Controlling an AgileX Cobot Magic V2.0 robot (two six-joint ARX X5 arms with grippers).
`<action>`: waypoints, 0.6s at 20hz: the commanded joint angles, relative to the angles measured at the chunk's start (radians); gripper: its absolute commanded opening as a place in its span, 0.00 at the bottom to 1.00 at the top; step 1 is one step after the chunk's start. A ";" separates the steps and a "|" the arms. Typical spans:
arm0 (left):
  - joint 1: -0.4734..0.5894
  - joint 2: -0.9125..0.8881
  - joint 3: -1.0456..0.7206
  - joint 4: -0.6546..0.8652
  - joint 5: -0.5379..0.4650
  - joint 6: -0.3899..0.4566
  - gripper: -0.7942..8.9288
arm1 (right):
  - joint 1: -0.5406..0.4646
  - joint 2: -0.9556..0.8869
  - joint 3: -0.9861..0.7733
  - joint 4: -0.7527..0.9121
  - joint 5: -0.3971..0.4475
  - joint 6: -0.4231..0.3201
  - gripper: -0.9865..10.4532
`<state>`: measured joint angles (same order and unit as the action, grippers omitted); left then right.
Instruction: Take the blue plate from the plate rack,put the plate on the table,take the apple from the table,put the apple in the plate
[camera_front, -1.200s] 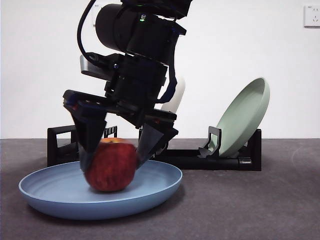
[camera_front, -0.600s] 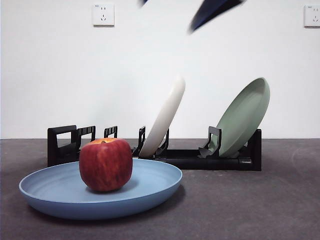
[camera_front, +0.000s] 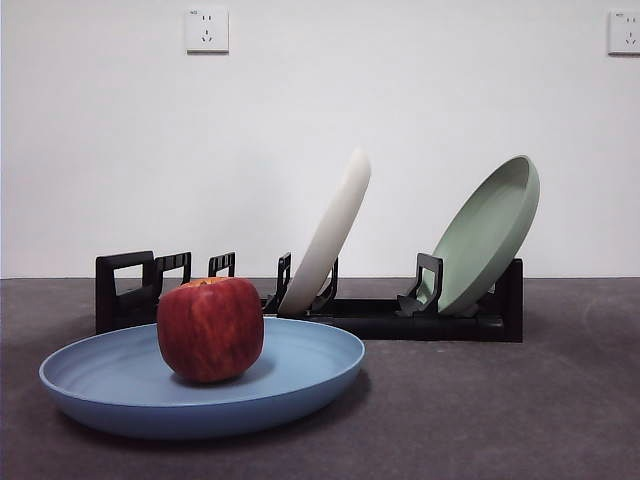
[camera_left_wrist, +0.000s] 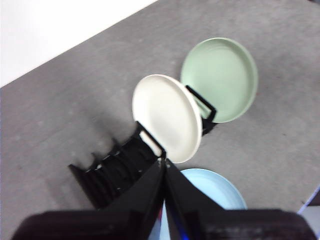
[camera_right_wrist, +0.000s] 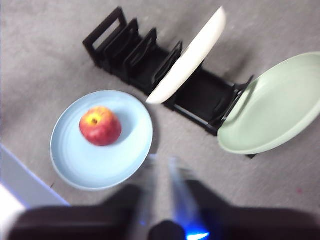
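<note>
The dark red apple (camera_front: 210, 328) sits upright in the blue plate (camera_front: 300, 375), which lies flat on the table (camera_front: 500, 420) in front of the plate rack (camera_front: 130, 290). No gripper shows in the front view. In the right wrist view, my right gripper (camera_right_wrist: 162, 172) is blurred and high above the table, its jaws slightly apart and empty, beside the apple (camera_right_wrist: 100, 126) and the blue plate (camera_right_wrist: 107, 160). My left gripper (camera_left_wrist: 164, 162) is shut and empty, high above the rack (camera_left_wrist: 117, 170), with part of the blue plate (camera_left_wrist: 215, 190) below it.
A cream-white plate (camera_front: 330, 235) leans in the rack's middle slots and a pale green plate (camera_front: 490, 235) leans at its right end. Both also show in the left wrist view, the cream one (camera_left_wrist: 167, 117) and the green one (camera_left_wrist: 220, 80).
The gripper that stood open around the apple in the plate has lifted up and out of the front view. The apple and plate stay in place.
</note>
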<state>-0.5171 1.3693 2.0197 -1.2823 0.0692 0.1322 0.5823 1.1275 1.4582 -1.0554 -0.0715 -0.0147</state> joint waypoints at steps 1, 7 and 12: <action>-0.002 -0.005 -0.029 0.006 0.018 0.026 0.07 | -0.001 -0.047 -0.061 0.069 -0.001 -0.002 0.07; -0.066 -0.121 -0.362 0.219 0.011 -0.010 0.07 | -0.001 -0.213 -0.373 0.271 -0.001 0.050 0.07; -0.134 -0.344 -0.883 0.626 -0.070 -0.106 0.07 | -0.001 -0.295 -0.626 0.464 -0.001 0.112 0.07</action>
<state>-0.6502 1.0290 1.1866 -0.6735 0.0025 0.0551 0.5819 0.8341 0.8421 -0.6010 -0.0715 0.0723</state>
